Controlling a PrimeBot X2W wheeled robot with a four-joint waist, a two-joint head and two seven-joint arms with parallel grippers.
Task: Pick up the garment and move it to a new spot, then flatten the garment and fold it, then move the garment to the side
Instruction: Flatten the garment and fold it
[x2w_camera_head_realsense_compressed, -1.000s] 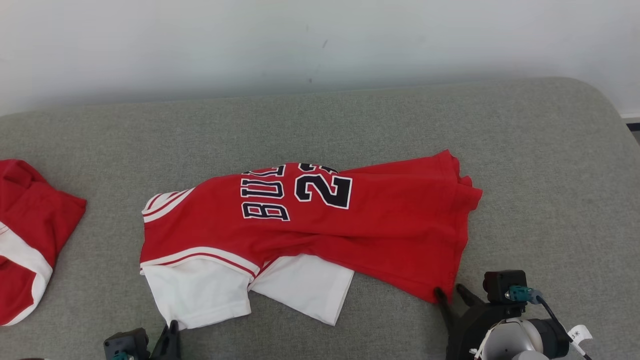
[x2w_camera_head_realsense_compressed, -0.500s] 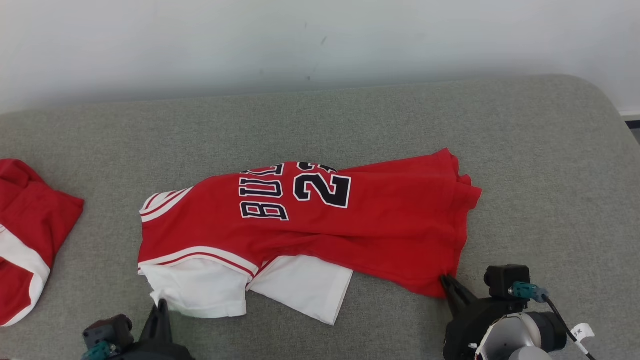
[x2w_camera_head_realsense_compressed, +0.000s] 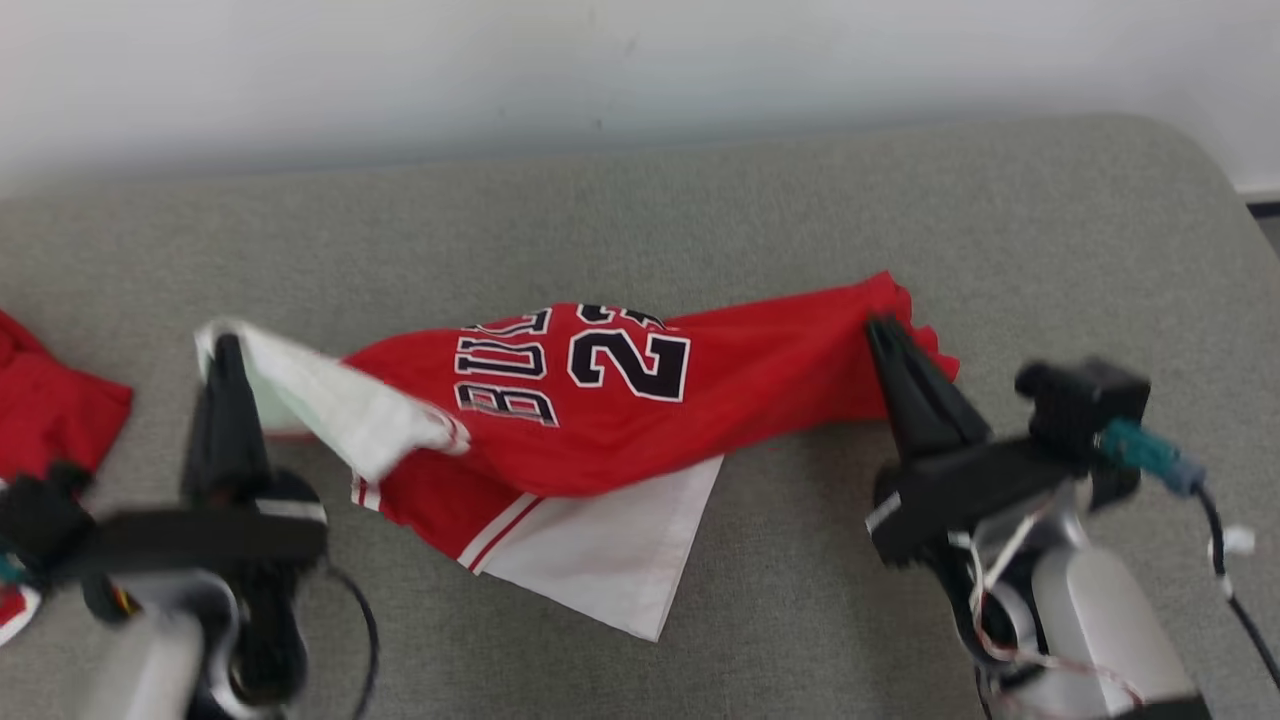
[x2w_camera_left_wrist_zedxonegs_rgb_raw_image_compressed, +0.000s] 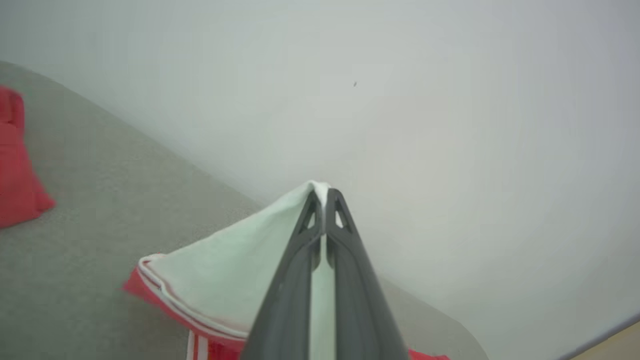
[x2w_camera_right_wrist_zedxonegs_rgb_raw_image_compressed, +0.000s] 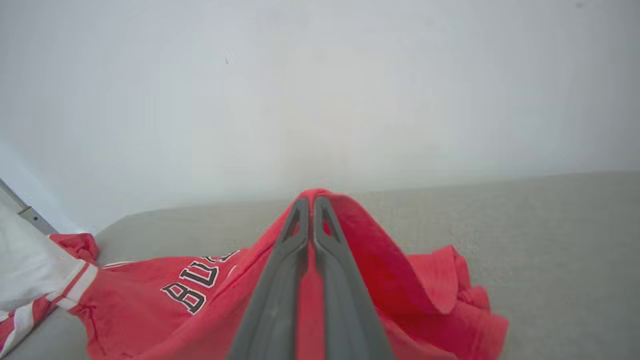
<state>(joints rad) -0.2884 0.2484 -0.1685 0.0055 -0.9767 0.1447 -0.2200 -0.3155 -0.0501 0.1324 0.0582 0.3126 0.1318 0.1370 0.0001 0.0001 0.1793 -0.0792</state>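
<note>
Two grippers are clamped on one red-and-white basketball jersey (x2w_camera_head_realsense_compressed: 600, 420): left gripper (x2w_camera_head_realsense_compressed: 225, 345) pinching its white sleeve, right gripper (x2w_camera_head_realsense_compressed: 880, 330) its red hem. It sags between them onto one grey fabric surface (x2w_camera_head_realsense_compressed: 700, 200). One other red garment (x2w_camera_head_realsense_compressed: 50, 410) lies far left, before one white wall (x2w_camera_head_realsense_compressed: 600, 60).

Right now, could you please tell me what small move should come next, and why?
Probably lift the jersey higher: the left gripper pinches a white corner, the right gripper the red hem, yet the middle lies on the grey surface.
</note>
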